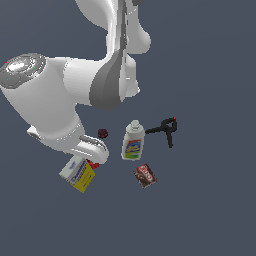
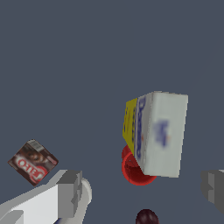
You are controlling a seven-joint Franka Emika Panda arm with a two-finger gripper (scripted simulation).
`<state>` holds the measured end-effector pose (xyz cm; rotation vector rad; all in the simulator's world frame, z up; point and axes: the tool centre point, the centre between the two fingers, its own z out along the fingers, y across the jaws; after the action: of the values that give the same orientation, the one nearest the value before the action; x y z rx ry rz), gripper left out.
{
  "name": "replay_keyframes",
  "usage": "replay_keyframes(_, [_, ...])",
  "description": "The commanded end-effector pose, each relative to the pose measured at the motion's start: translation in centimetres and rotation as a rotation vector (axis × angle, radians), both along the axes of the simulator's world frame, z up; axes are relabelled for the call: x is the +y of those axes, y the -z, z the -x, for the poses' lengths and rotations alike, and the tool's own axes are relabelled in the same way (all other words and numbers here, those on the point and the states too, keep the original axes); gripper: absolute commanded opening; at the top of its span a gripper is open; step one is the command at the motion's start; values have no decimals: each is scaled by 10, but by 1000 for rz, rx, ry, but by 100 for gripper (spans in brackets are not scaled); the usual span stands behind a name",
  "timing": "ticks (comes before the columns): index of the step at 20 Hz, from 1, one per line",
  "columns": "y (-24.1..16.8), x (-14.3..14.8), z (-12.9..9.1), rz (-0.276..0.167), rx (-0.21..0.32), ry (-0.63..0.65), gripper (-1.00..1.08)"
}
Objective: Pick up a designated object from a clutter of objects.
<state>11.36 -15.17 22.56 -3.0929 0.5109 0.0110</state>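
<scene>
The designated object, a yellow and white carton box (image 1: 78, 173) with blue lettering, lies at the lower left of the clutter in the exterior view. The wrist view shows the carton box (image 2: 156, 133) leaning over a red cup (image 2: 133, 170). My gripper (image 2: 142, 190) is open, its two grey fingers (image 2: 70, 192) spread wide, and it hovers above the box and cup without touching them. In the exterior view the arm's wrist hides the gripper itself. A small dark red berry (image 2: 146, 217) lies between the fingers' line.
A white bottle (image 1: 133, 141) with a colourful label lies in the middle. A black clamp (image 1: 166, 129) sits beyond it toward the exterior view's right. A small brown box (image 1: 145, 175) lies in front. The berry (image 1: 102, 133) is near the wrist.
</scene>
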Motion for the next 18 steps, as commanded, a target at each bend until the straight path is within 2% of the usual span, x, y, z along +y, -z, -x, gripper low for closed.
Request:
replay_keyframes(1, [9,-15,-5,3,-3,29,100])
replay_keyframes(8, [23,-37,-11,8,-5,71,100])
replay_keyframes(18, [42,-37,-11,8,-5,71,100])
